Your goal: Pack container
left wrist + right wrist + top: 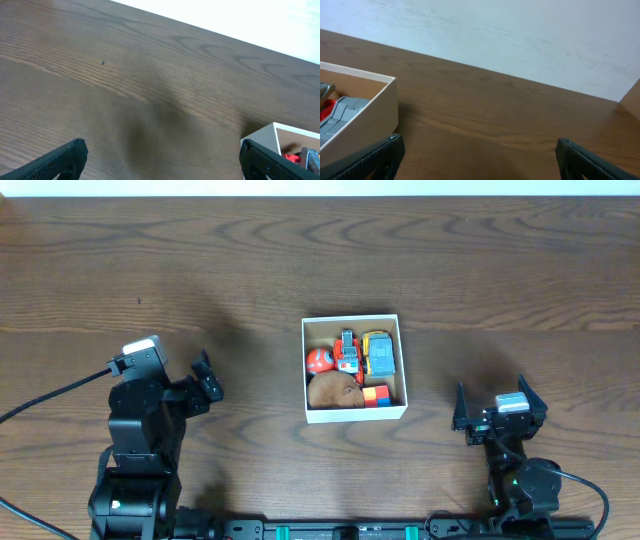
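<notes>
The container is a small white-walled box at the table's middle. It holds a red ball toy, a red toy car, a yellow and grey toy truck, a brown lump and a small red and orange block. Its corner shows in the left wrist view and its wall in the right wrist view. My left gripper is open and empty, left of the container. My right gripper is open and empty, right of it.
The dark wood table runs to a white edge at the back. A black cable trails from the left arm at the lower left.
</notes>
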Available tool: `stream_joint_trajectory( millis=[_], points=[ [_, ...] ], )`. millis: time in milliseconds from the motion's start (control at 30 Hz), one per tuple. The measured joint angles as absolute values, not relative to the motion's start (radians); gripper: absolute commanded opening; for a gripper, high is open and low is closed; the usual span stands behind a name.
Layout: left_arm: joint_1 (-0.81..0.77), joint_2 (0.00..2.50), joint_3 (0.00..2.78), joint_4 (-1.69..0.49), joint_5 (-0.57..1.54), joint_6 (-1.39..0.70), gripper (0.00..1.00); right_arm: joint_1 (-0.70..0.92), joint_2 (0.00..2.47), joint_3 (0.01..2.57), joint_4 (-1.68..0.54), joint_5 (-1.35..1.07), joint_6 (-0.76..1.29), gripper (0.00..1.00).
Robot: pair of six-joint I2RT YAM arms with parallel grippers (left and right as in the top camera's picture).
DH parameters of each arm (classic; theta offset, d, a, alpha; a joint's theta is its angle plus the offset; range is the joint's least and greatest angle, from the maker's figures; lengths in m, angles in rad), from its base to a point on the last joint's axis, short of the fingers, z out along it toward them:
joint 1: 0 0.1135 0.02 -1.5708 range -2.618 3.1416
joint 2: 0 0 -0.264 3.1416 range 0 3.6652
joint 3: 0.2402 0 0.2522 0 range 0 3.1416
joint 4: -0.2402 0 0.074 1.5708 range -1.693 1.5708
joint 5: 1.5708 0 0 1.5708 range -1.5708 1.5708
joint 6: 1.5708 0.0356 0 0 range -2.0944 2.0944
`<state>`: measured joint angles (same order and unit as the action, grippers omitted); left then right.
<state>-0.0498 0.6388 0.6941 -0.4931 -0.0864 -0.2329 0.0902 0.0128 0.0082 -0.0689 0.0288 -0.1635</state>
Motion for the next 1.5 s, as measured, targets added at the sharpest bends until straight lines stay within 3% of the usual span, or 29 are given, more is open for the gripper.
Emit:
stream_joint_trajectory(
  millis=[500, 700, 1033, 1300, 1500],
  points=[
    [-0.050, 0.623, 0.691, -0.593, -0.094, -0.219, 0.98, 0.090, 0.013, 0.008, -0.069, 0.028, -0.166, 0.99],
    [-0.050, 0.450, 0.547, -0.571, -0.102, -0.170, 0.98, 0.090, 0.013, 0.008, -0.069, 0.028, -0.166, 0.99],
    [-0.050, 0.139, 0.189, -0.224, -0.106, -0.061, 0.98, 0.090, 0.013, 0.008, -0.069, 0.025, -0.166, 0.99],
    [-0.050, 0.041, 0.030, 0.076, -0.109, 0.057, 0.98, 0.090, 0.013, 0.008, -0.069, 0.025, -0.166, 0.99],
    [-0.050, 0.012, 0.009, 0.057, -0.109, 0.129, 0.98, 0.090, 0.013, 0.008, -0.069, 0.025, -0.166, 0.99]
  ],
)
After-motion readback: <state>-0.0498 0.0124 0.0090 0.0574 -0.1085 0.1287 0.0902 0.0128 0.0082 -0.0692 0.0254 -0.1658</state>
